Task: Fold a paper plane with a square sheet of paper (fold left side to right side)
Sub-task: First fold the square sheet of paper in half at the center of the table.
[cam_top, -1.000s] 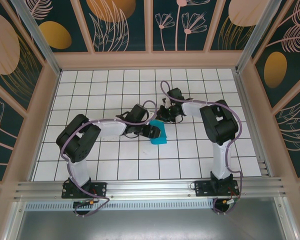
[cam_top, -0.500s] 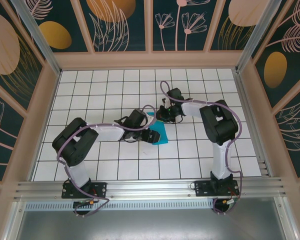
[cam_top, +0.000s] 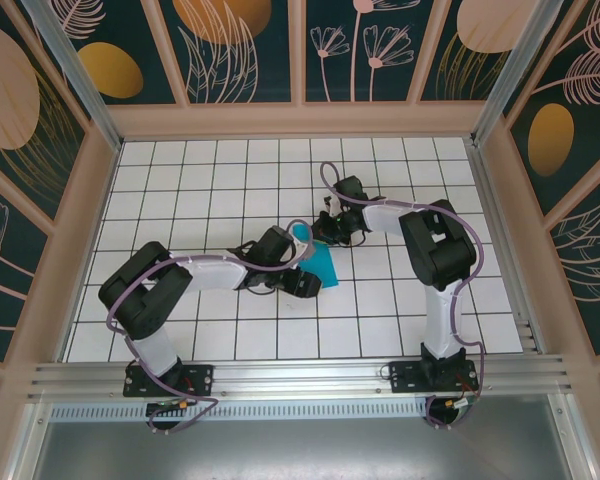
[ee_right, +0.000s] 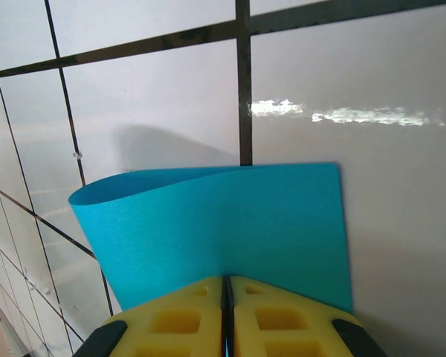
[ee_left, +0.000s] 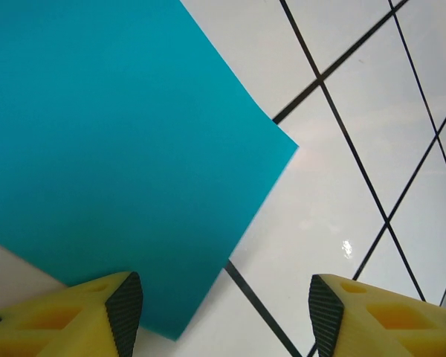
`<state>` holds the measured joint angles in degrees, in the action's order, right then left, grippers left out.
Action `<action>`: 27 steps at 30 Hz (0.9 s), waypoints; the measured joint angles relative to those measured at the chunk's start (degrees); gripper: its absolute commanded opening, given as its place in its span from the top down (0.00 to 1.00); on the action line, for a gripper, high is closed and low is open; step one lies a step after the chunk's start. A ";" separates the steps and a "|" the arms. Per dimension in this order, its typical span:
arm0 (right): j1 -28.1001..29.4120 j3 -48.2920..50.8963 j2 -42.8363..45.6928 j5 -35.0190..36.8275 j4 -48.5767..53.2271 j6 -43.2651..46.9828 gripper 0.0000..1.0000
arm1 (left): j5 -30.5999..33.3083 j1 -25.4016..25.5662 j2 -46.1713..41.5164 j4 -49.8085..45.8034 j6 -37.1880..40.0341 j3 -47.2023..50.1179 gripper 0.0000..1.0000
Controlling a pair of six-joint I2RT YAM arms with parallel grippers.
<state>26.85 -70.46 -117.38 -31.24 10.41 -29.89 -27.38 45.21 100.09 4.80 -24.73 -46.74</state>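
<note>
A: Where's the square sheet of paper (cam_top: 321,262)?
B: On the tiled table (cam_top: 180,190), curled over (a soft loop), with the right gripper (ee_right: 227,284) clamped on its edge.
A: Left gripper (ee_left: 223,305)?
B: Jaws apart at the sheet's corner, grasping nothing.

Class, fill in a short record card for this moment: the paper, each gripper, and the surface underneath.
Paper: teal sheet, curved over along one side, not yet pressed flat
Right gripper: shut, pinching the sheet's edge
Left gripper: open, fingers apart, over an edge of the sheet
Surface: white table with black grid lines
</note>
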 measured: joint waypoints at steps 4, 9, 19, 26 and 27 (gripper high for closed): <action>0.00 0.07 0.00 0.00 -0.11 0.00 0.88 | -0.70 0.66 -0.52 0.37 -0.46 0.79 0.37; 0.00 0.09 0.00 0.00 -0.13 0.00 0.88 | -0.70 1.09 -1.07 1.44 -0.83 1.86 0.37; 0.04 0.11 0.00 -0.02 -0.31 -0.02 0.88 | -1.68 2.19 -3.41 1.60 -1.95 4.50 0.36; 0.07 0.11 0.00 -0.02 -0.33 -0.02 0.88 | -1.95 2.36 -7.61 -2.23 -2.54 4.61 0.32; 0.07 0.11 0.00 -0.02 -0.33 -0.02 0.88 | -1.92 2.08 -8.61 -2.82 -2.54 4.35 0.32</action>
<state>26.92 -70.35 -117.38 -31.27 10.09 -29.91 -29.30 47.29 91.48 1.98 -27.27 -42.39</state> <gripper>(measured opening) 0.123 0.675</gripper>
